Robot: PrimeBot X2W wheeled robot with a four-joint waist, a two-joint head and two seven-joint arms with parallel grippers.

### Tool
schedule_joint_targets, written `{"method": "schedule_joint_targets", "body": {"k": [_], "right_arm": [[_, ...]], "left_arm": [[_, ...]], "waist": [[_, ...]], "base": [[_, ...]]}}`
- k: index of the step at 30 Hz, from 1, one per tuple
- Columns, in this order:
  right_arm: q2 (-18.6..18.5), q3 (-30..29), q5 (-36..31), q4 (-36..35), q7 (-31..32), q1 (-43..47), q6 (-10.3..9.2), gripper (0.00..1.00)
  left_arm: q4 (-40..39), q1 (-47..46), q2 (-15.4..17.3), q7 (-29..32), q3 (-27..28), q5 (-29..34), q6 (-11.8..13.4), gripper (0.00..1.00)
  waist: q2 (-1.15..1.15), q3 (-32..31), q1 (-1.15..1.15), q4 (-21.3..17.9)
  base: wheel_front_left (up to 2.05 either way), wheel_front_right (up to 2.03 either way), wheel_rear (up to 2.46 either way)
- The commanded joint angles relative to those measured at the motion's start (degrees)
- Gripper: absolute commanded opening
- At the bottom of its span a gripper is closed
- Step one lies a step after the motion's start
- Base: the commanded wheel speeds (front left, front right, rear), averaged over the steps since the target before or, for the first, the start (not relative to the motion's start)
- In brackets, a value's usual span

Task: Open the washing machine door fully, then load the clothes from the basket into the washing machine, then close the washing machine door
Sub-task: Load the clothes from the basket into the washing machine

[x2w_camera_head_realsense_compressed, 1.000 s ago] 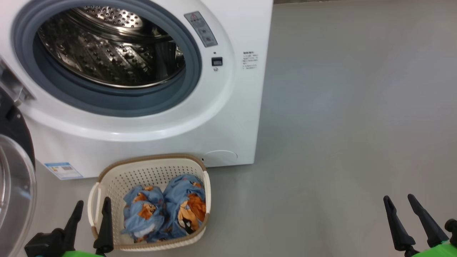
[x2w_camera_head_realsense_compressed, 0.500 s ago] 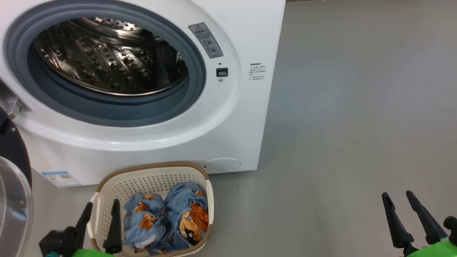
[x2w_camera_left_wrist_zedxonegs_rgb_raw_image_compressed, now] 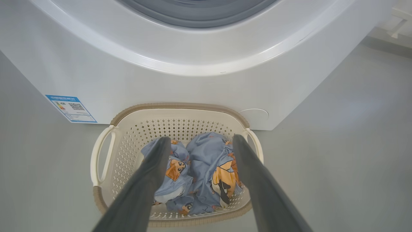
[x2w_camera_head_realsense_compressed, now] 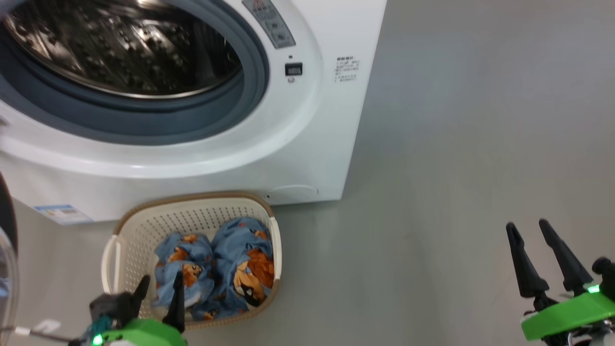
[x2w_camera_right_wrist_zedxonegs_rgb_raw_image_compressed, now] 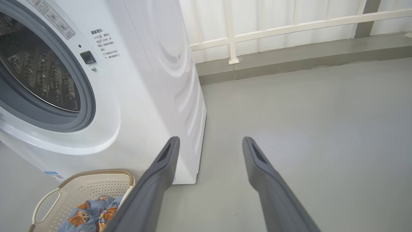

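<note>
door [x2w_camera_head_realsense_compressed: 6,269]: open wide, nine o'clock edge.
left tool [x2w_camera_head_realsense_compressed: 161,278]: spread, empty, poised over the clothes [x2w_camera_head_realsense_compressed: 216,269].
basket [x2w_camera_head_realsense_compressed: 192,198]: seven o'clock, on the floor [x2w_camera_head_realsense_compressed: 456,144] before the washing machine [x2w_camera_head_realsense_compressed: 307,144].
clothes: two bundles inside basket.
right tool [x2w_camera_head_realsense_compressed: 526,225]: spread, empty, four o'clock.
step: we judge loading begins; next we lower, pinch one bundle.

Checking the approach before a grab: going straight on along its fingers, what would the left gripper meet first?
Probably the clothes in the basket: the open left gripper frames both bundles, with nothing between, though depth is unclear.
</note>
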Motion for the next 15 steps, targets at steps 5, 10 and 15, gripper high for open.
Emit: {"method": "schedule_joint_targets", "body": {"k": [5, 10, 15], "right_arm": [[-0.9, 1.9, 0.9, -2.1, -0.7, -3.9, 0.17, 1.0], [-0.9, 2.3, 1.2, -2.6, -0.7, -6.5, 0.17, 1.0], [-0.7, 2.2, 1.5, -3.2, -0.7, -9.7, 0.17, 1.0]], "left_arm": [[8.2, -9.1, 0.7, -0.4, 1.1, 2.3, -0.1, 1.0], [14.8, -14.6, 1.6, -0.4, 1.9, 3.7, 0.3, 1.0], [22.3, -21.3, 3.2, -0.4, 2.6, 4.8, 1.2, 1.0]], "waist": [[0.0, 7.9, -0.01, -1.2], [0.0, 12.3, -0.01, -1.9], [0.0, 17.2, -0.01, -2.7]], "base": [[0.0, 0.0, 0.0], [0.0, 0.0, 0.0], [0.0, 0.0, 0.0]]}}
